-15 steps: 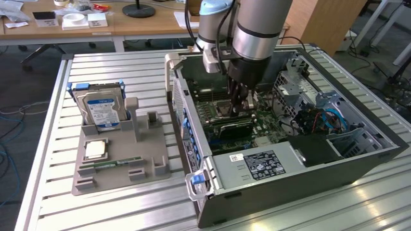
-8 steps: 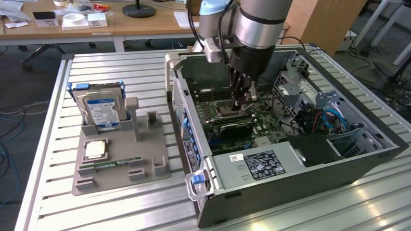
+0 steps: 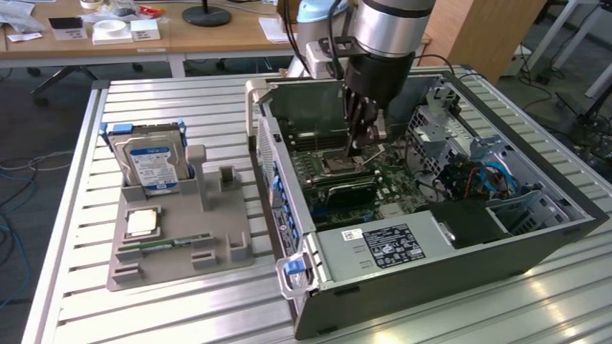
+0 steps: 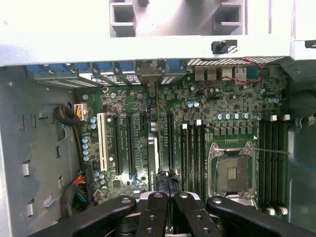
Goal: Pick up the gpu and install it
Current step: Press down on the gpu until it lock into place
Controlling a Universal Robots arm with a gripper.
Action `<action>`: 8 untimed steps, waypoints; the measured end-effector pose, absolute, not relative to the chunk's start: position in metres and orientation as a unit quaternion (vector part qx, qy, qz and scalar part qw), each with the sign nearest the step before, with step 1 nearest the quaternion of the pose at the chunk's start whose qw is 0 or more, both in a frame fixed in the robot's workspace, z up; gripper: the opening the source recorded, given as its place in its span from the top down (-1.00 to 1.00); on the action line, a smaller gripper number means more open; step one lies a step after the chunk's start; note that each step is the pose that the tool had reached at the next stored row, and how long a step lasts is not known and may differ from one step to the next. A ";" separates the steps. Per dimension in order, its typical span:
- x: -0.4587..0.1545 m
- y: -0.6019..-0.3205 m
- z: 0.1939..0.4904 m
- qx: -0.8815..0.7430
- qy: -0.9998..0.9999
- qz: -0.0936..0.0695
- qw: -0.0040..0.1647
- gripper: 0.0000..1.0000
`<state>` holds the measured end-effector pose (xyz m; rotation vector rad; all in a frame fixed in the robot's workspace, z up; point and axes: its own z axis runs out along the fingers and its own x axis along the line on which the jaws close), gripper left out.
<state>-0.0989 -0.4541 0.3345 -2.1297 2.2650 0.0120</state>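
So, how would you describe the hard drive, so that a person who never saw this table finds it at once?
On the slatted metal table, at the exterior view's left of the open computer case, lies a grey holder. The hard drive stands upright at its far end. It is silver with a blue label, while the processor and the green memory stick lie flat.

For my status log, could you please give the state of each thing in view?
case: lying down, side open.
gpu: edge-on in its slot.
gripper: shut on nothing, inside case.
CPU socket: no chip in it.
hard drive: upright in holder.
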 end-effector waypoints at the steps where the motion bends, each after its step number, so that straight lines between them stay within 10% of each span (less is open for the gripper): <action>1: -0.099 -0.454 0.336 -0.685 0.728 0.004 0.016 0.73; 8: -0.099 -0.454 0.338 -0.685 0.728 0.004 0.016 0.73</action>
